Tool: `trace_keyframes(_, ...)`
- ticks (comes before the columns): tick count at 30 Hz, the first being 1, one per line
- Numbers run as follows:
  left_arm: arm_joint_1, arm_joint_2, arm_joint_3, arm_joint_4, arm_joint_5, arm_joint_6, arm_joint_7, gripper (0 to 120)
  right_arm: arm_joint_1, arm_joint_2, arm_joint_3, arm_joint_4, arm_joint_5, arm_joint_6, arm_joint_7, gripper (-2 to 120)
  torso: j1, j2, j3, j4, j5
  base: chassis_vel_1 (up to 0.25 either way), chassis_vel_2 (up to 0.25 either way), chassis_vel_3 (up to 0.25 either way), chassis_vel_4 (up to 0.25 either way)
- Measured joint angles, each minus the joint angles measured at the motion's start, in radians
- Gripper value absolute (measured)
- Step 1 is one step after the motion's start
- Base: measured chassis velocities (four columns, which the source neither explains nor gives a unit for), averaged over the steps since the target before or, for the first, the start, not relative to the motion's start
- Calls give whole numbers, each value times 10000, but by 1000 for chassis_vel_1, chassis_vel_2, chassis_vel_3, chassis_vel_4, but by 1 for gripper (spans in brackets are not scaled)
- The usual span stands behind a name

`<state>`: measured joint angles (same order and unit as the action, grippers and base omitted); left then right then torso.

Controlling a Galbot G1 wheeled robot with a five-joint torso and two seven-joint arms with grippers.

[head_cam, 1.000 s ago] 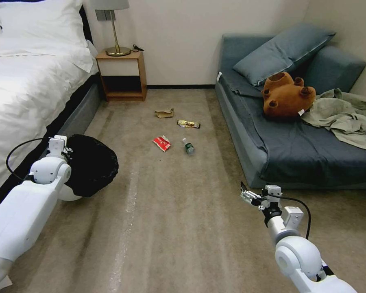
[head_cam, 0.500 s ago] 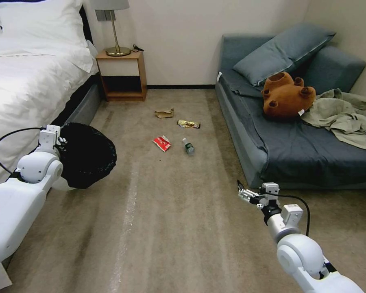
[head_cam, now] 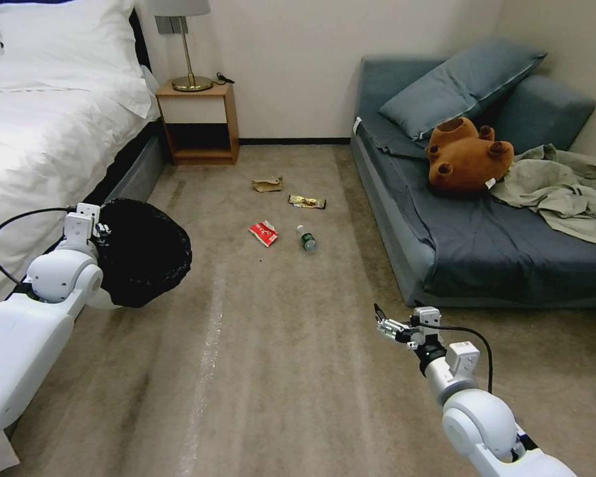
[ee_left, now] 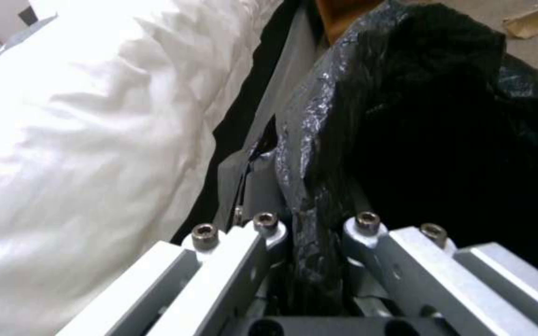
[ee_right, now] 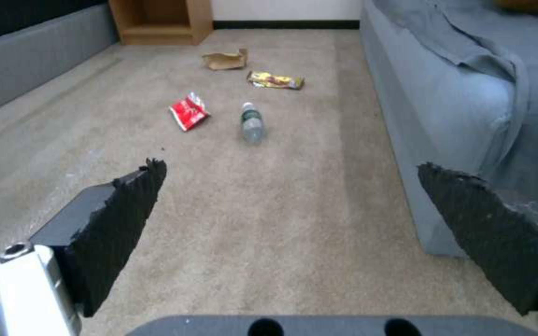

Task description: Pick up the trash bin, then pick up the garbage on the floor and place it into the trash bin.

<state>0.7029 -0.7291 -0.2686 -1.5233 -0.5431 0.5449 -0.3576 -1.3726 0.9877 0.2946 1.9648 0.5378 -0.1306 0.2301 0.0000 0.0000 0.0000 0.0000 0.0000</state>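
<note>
We see the trash bin (head_cam: 142, 255) raised off the carpet beside the bed (head_cam: 40, 132), its black liner overhanging the rim and its mouth tipped toward the middle of the room. The left end effector (ee_left: 309, 205) is clamped on the bin's rim, the crinkled black bag pinched between its two fingers; in the head view it sits at the bin's near-left edge (head_cam: 102, 232). The left arm reaches forward along the bed's side, elbow low and wrist bent up toward the rim.

Farther ahead on the carpet lies the garbage: a red-and-white snack packet (head_cam: 263, 232), a small clear bottle (head_cam: 306, 238) just beside it, a gold-brown candy wrapper (head_cam: 307, 201), and what looks like a crumpled brown paper bag (head_cam: 267, 184), nearest the nightstand (head_cam: 198, 122).

The right end effector (head_cam: 385, 323) hovers above the carpet near the sofa's (head_cam: 483, 245) front corner, well apart from the litter. Its black pads (ee_right: 119, 219) stand wide apart and hold nothing. The right arm stretches forward and slightly inward, wrist roughly level, pointing toward the garbage.
</note>
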Motion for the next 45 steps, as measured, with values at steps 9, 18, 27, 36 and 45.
trace_keyframes(9, 105, 83, 4, -141, 8, -1, -42, 5, 31, -75, -29, -59, -16, 151, -181, 100, 0, 0, 0, -1, 0, 0, 0, 0, 0)
trace_keyframes(18, 373, 14, -88, -294, 43, -10, -104, 5, 105, -253, -267, -66, -38, 227, -285, 100, 0, 0, 0, 0, 0, 0, 0, 0, 0)
trace_keyframes(27, 339, 15, -29, -418, 57, -2, -139, 5, 428, -334, -413, -226, 107, 277, -312, 100, 0, 0, 0, 0, 1, 0, 0, 0, 0)
trace_keyframes(36, 350, -23, 28, -479, 124, 157, -201, 5, 513, -358, -494, -346, 130, 307, -365, 100, 0, 0, 0, 1, 2, -56, 63, 59, -61)
trace_keyframes(45, 401, -76, 49, -470, 156, 144, -152, 5, 674, -375, -616, -449, 214, 312, -417, 100, 0, 0, 0, 0, 1, -42, 47, 45, -43)
